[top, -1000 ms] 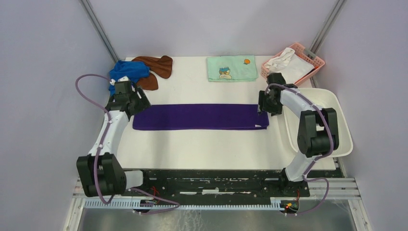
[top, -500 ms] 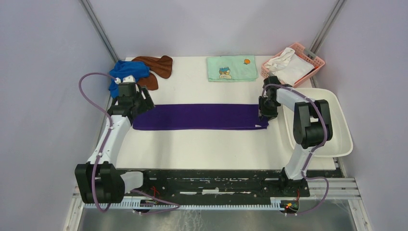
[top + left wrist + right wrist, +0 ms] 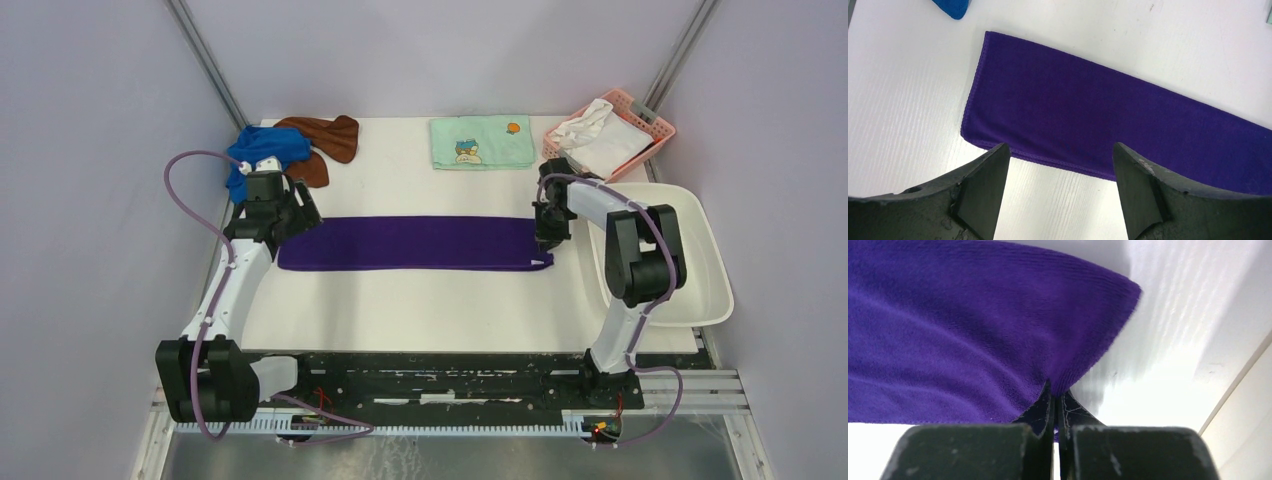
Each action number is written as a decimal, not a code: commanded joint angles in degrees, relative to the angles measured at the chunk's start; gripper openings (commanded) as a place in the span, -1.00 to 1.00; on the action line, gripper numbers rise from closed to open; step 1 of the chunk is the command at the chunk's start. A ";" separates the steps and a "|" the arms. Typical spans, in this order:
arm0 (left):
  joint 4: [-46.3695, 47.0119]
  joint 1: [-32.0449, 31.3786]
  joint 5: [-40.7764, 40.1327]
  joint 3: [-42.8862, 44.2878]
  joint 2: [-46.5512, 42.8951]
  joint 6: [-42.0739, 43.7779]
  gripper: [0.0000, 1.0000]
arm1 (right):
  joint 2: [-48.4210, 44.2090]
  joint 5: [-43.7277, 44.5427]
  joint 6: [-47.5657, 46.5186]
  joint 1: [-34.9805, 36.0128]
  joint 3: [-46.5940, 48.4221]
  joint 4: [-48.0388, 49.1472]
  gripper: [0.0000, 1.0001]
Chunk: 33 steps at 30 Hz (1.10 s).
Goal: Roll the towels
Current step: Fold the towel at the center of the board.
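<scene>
A dark purple towel (image 3: 410, 243) lies folded into a long strip across the middle of the table. My right gripper (image 3: 545, 236) is shut on its right end, pinching the purple towel (image 3: 988, 330) at its edge; the gripper (image 3: 1055, 395) has its jaws pressed together on the cloth. Over the strip's left end hovers my left gripper (image 3: 285, 218), open, its fingers (image 3: 985, 185) straddling the purple towel's (image 3: 1088, 110) near hem. A royal blue towel (image 3: 262, 150) and a rust-brown towel (image 3: 322, 140) lie crumpled at the back left.
A pale green cartoon-print towel (image 3: 481, 142) lies flat at the back centre. A pink basket (image 3: 660, 128) holding a white cloth (image 3: 597, 132) stands at the back right. A white tub (image 3: 708, 265) sits along the right edge, beside the right arm.
The right gripper has closed onto the purple towel's right end and drawn it slightly left. The left arm shifted slightly over the left end earlier and now holds still.
</scene>
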 commanded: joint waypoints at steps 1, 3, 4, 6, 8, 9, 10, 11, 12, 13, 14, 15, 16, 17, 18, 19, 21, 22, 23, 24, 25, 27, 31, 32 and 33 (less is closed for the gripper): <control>2.67 -0.28 -0.45 0.03 -0.07 1.89 0.64 | -3.04 5.90 -0.96 4.43 3.25 -4.89 -0.99; 2.72 -0.27 -0.51 -0.10 -0.10 1.65 0.65 | -5.07 9.45 -1.32 4.75 4.59 -6.42 -0.99; 2.76 -0.27 -0.59 -0.12 0.01 1.55 0.65 | -6.11 11.39 -1.47 4.77 5.27 -7.67 -0.99; 2.40 -0.25 -1.00 0.11 0.64 0.93 0.65 | -8.09 16.53 -1.79 4.72 6.72 -9.74 -0.99; 1.80 -0.27 -0.45 0.71 1.65 0.34 0.65 | -9.79 22.77 -2.53 4.69 8.39 -11.77 -0.99; 1.57 -0.31 0.25 0.91 2.13 0.15 0.65 | -10.51 26.21 -3.05 4.69 9.42 -12.77 -0.99; 1.36 -0.32 1.07 1.28 2.51 -0.14 0.65 | -11.14 29.80 -3.52 4.65 10.46 -13.64 -0.99; 1.05 -0.28 1.57 1.48 2.87 -0.29 0.65 | -11.61 34.14 -4.12 4.61 11.26 -14.23 -0.99; 0.87 -0.27 2.16 1.73 3.14 -0.41 0.65 | -11.89 37.07 -4.65 4.37 12.26 -14.81 -0.99; 0.65 -0.26 2.64 1.93 3.22 -0.62 0.65 | -12.00 39.94 -5.17 4.01 13.25 -15.37 -0.99; 0.58 -0.29 3.12 2.10 3.31 -0.84 0.65 | -11.99 42.64 -5.79 3.59 14.33 -15.81 -0.99; 0.50 -0.23 3.75 2.16 3.32 -1.02 0.65 | -11.80 44.84 -6.42 3.14 15.65 -16.13 -0.99; 0.48 -0.28 4.60 2.11 3.32 -1.24 0.65 | -11.67 46.53 -6.90 2.64 16.49 -16.21 -0.99; 0.47 -0.27 5.58 1.94 3.40 -1.46 0.65 | -11.52 48.13 -7.61 2.15 17.32 -16.20 -0.99; 0.43 -0.27 6.63 1.74 3.55 -1.73 0.65 | -11.40 49.87 -7.98 1.88 17.98 -16.11 -0.99; 0.49 -0.19 7.70 1.42 3.70 -2.02 0.65 | -11.20 51.47 -8.43 1.66 18.51 -15.87 -0.99; 0.35 -0.25 9.91 0.58 3.96 -2.63 0.65 | -10.83 53.24 -9.26 1.43 19.84 -15.55 -0.99; 0.36 -0.29 11.04 0.17 4.13 -2.98 0.65 | -10.84 52.54 -9.76 1.56 20.63 -15.53 -0.99; 0.48 -0.25 12.13 -0.36 4.47 -3.42 0.65 | -10.83 50.18 -10.02 1.86 21.39 -15.57 -0.99; 0.68 -0.27 13.11 -0.97 4.73 -3.75 0.65 | -10.94 46.82 -10.27 2.48 22.13 -15.79 -1.00; 1.07 -0.27 14.14 -1.38 5.03 -4.20 0.65 | -11.17 43.47 -10.64 3.45 22.60 -15.86 -1.00; 1.69 -0.27 15.76 -2.36 5.83 -4.92 0.65 | -11.65 35.88 -10.95 5.86 23.51 -16.06 -0.99; 2.46 -0.27 17.62 -3.10 7.88 -5.63 0.64 | -11.58 16.15 -8.29 9.82 25.12 -16.47 -0.99; 2.51 -0.27 18.01 -2.90 8.56 -5.63 0.63 | -11.18 12.42 -7.14 10.73 25.45 -16.29 -0.99; 2.52 -0.27 18.53 -2.74 9.16 -5.59 0.62 | -10.81 9.44 -6.05 11.60 25.66 -15.82 -0.99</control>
